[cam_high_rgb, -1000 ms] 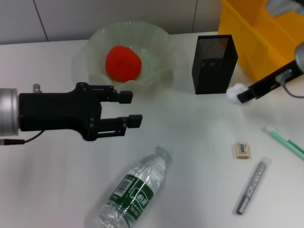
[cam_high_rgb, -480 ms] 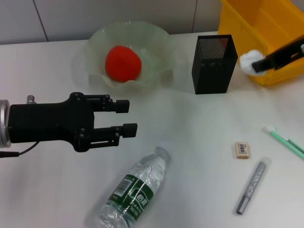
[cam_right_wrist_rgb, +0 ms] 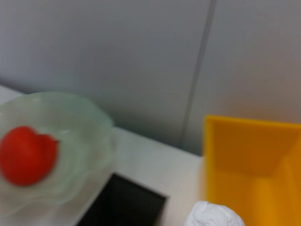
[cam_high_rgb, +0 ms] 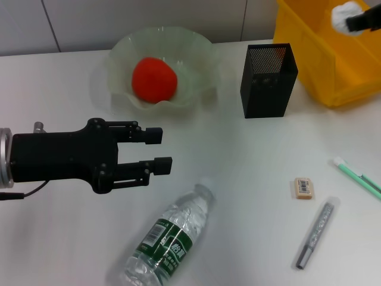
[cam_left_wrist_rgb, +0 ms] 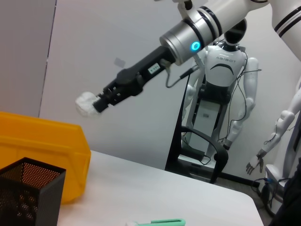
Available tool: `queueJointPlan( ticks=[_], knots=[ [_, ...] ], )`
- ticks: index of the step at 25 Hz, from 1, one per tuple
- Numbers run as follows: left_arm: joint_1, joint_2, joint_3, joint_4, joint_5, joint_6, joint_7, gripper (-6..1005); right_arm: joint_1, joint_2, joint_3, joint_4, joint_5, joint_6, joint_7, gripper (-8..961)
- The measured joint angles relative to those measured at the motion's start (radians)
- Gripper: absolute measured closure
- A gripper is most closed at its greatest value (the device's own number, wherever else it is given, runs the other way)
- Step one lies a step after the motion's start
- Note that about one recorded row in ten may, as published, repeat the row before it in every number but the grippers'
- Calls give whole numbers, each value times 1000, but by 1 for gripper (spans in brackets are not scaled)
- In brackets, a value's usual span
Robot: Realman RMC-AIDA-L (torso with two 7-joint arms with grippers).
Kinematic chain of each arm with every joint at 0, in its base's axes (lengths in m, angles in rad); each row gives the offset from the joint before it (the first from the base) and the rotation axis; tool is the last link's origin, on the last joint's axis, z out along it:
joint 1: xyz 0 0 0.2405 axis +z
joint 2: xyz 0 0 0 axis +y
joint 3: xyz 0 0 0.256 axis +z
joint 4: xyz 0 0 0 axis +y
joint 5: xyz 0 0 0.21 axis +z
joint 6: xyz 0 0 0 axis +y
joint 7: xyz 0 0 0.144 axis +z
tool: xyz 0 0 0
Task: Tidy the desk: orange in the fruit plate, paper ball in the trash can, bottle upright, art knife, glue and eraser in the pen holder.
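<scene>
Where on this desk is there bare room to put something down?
Widest bare patch: between the pen holder, the bottle and the eraser. Another lies at the table's left back, beside the fruit plate. The near right is crowded: eraser, silver knife, green stick.

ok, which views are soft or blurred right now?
Right wrist view: blurred throughout, with the orange and fruit plate smeared. Head view: sharp, with soft shadows under the pen holder. Left wrist view: crisp on the right tool holding the paper ball.
</scene>
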Motion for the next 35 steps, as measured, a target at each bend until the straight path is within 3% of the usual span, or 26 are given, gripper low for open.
queueJointPlan(
  ticks=[6,13,18,35],
  knots=[
    [1,0,0,-15,0,-6,6,423,29,-13,-6,154,-94,186,-32,722],
    [-2,0,-1,-24,-2,1,14,425,110,-63,-10,472,-102,398,-60,723],
    [1,0,-11,-33,-4,1,14,426,147,-72,-13,616,-103,557,-106,724],
    [-3,3,-37,-57,-9,-12,30,427,156,-71,-14,718,-107,664,-136,725]
  ],
)
